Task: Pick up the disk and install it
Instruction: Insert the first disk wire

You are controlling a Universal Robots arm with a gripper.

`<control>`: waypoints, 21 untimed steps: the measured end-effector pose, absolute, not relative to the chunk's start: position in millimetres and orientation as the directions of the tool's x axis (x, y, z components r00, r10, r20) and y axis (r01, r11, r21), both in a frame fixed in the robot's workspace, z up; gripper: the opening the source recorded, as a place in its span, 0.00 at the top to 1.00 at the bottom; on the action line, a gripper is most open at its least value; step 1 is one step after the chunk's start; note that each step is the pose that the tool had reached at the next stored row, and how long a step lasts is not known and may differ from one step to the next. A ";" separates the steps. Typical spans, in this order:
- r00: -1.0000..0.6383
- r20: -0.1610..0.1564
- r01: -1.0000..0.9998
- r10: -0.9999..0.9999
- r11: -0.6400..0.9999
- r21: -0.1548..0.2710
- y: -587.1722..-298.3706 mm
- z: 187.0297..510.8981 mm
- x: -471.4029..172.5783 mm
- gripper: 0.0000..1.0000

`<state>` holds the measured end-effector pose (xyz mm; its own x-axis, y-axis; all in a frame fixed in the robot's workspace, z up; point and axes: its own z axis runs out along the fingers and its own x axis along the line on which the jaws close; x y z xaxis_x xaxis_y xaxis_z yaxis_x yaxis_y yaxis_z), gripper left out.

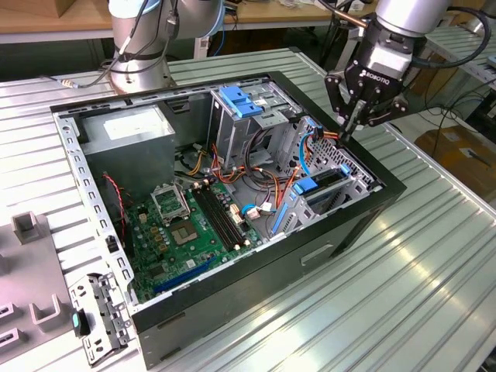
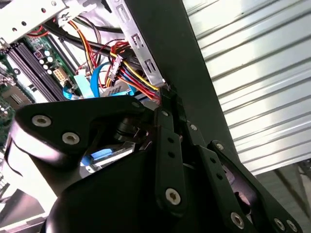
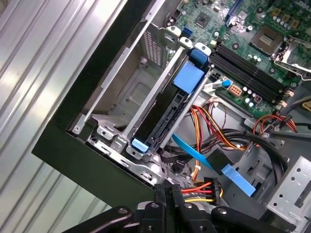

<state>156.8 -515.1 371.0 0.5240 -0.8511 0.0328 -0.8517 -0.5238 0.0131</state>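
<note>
Disk [image 3: 163, 116] sits on edge in the case's [image 1: 232, 306] front bay, gripper [image 1: 353, 128] just above with fingers [image 3: 161, 200] closed on some power wires; probably dense, stiff, slick metal, so grab the blue rails.

1. The gripper [image 1: 350, 130] hangs with fingers closed on some power wires, just above the open computer case [image 1: 364, 213], at its rim on the exterior view's right.
2. Directly below, a bundle of coloured power wires [image 3: 201, 187] and a flat blue data cable [image 3: 194, 153] cross the gap beside the drive bay.
3. The disk [image 3: 167, 114] sits in the bay's slot; the neighbouring slot [image 3: 124, 92] stands open.
4. The tall drive cage [image 1: 242, 116] walls off the middle.
5. Above the motherboard [image 1: 194, 221] lies open room.
</note>
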 end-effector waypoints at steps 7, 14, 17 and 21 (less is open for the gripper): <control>0.482 0.033 -0.876 -0.875 -0.482 0.013 -515.2 371.0 153.6 0.84; 0.389 0.033 -0.921 -0.921 -0.388 0.013 -515.1 371.0 153.6 0.84; 0.349 0.033 -0.937 -0.937 -0.349 0.013 -515.1 370.9 153.1 0.84; 0.325 0.033 -0.946 -0.945 -0.325 0.013 -515.1 370.9 148.7 0.84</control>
